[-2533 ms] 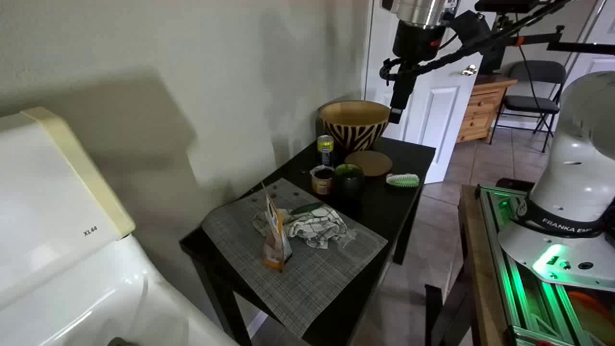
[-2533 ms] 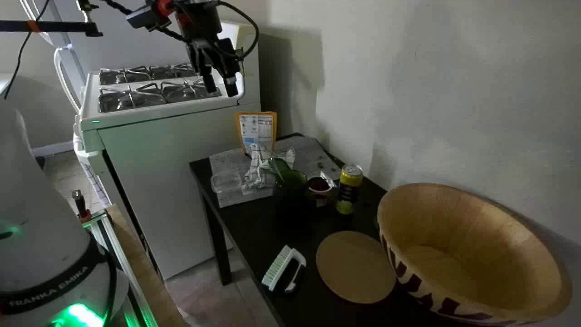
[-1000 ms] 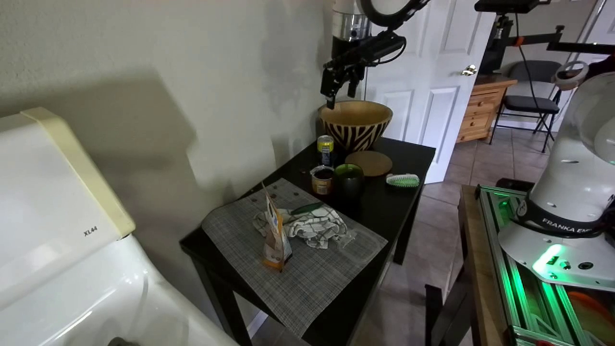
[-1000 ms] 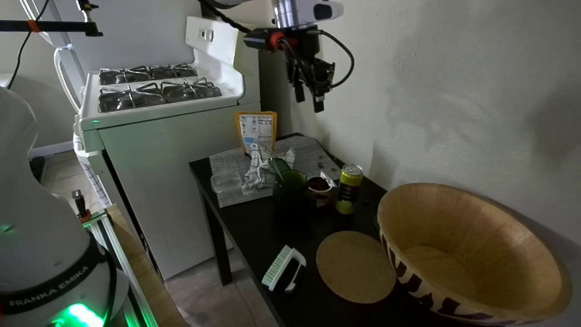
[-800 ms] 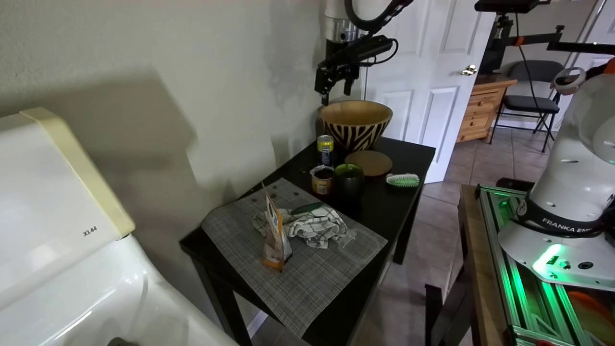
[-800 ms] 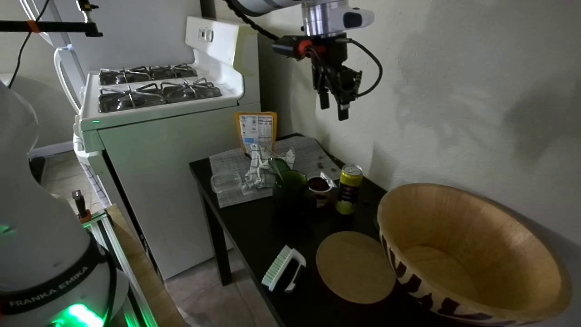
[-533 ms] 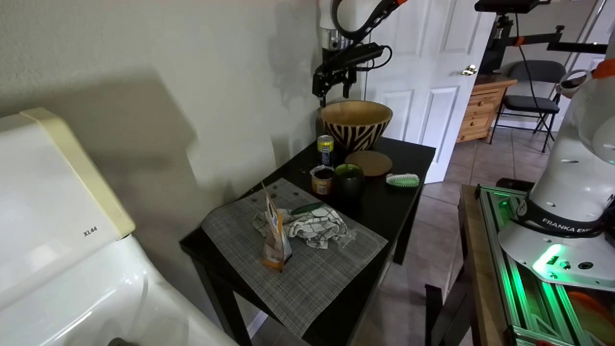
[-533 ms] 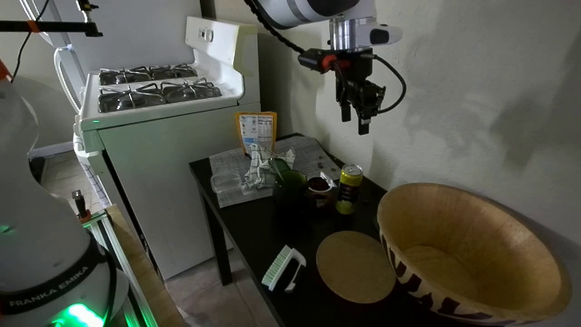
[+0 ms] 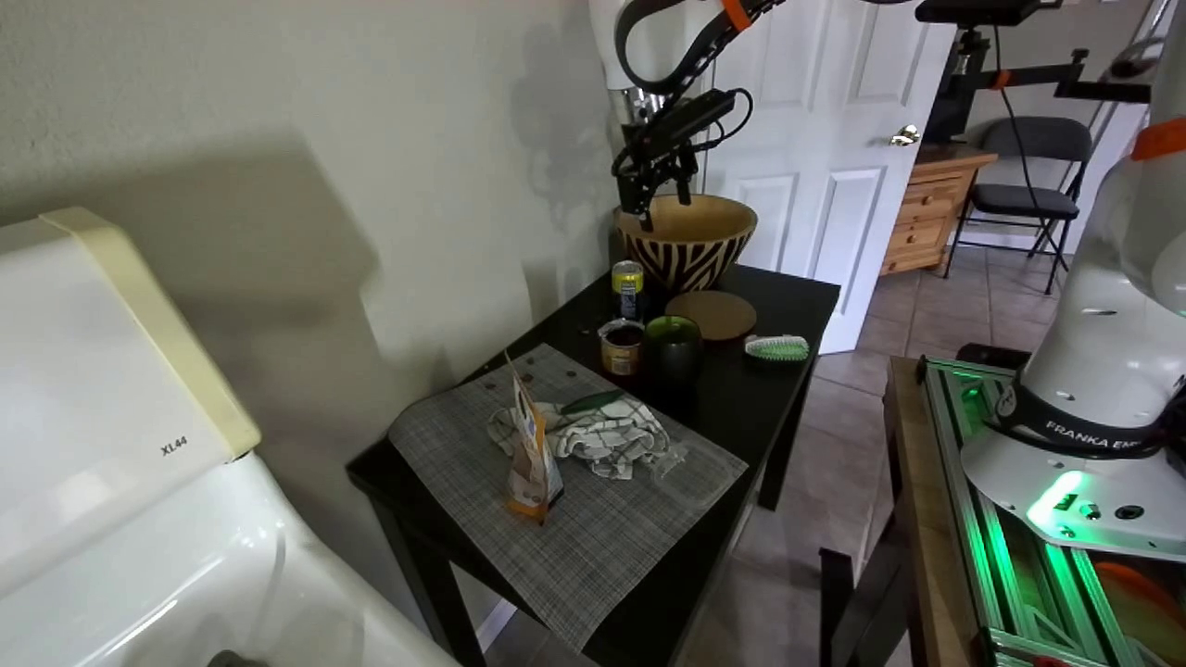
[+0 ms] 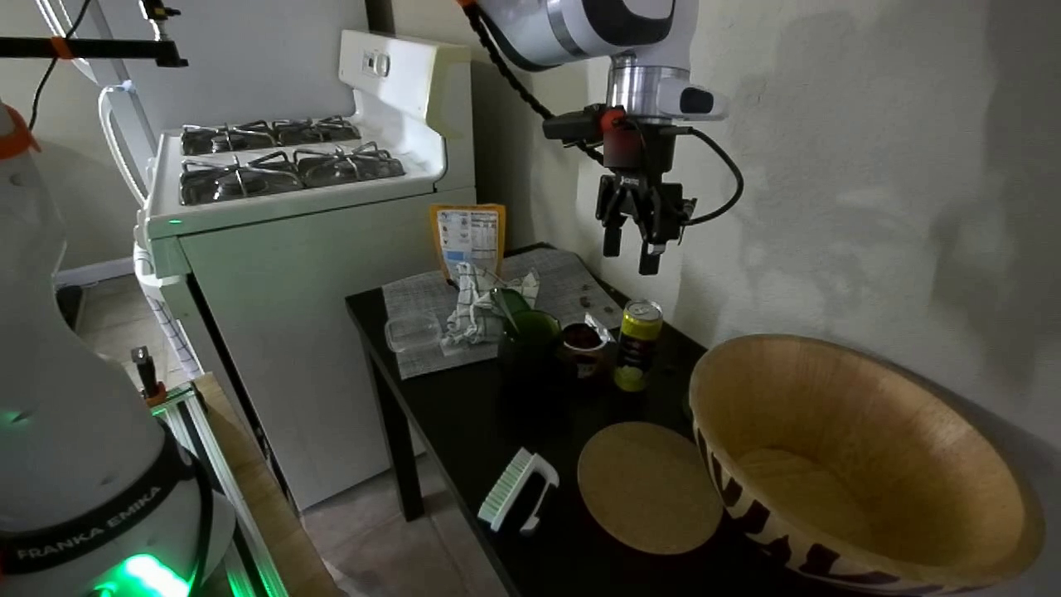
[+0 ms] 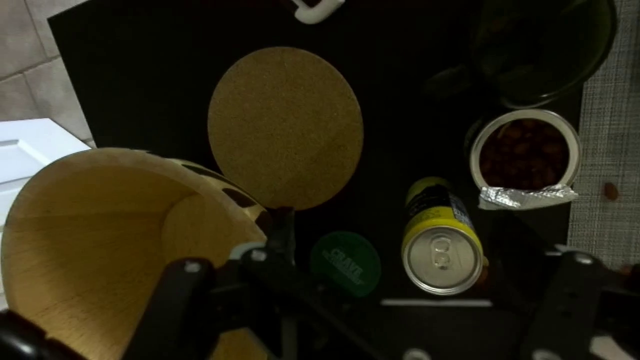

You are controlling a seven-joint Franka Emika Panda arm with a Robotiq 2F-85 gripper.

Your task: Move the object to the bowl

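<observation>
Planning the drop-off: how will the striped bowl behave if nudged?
The striped bowl is probably stiff, with wood-like grain showing inside. Flaring wide above a narrower bottom, it may tip if pressed at one edge. Its smooth-looking curved outside could be slippery.

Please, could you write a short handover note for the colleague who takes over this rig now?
Gripper: open above the table, nothing between its fingers.
Bowl: stands on the table; nothing shows inside.
Object: the wording leaves it open; orange pouch and yellow-black can both stand outside the bowl.
Done: no grasp or delivery shows.
Left: confirm which object, grasp it, place it in the bowl, release.
</observation>
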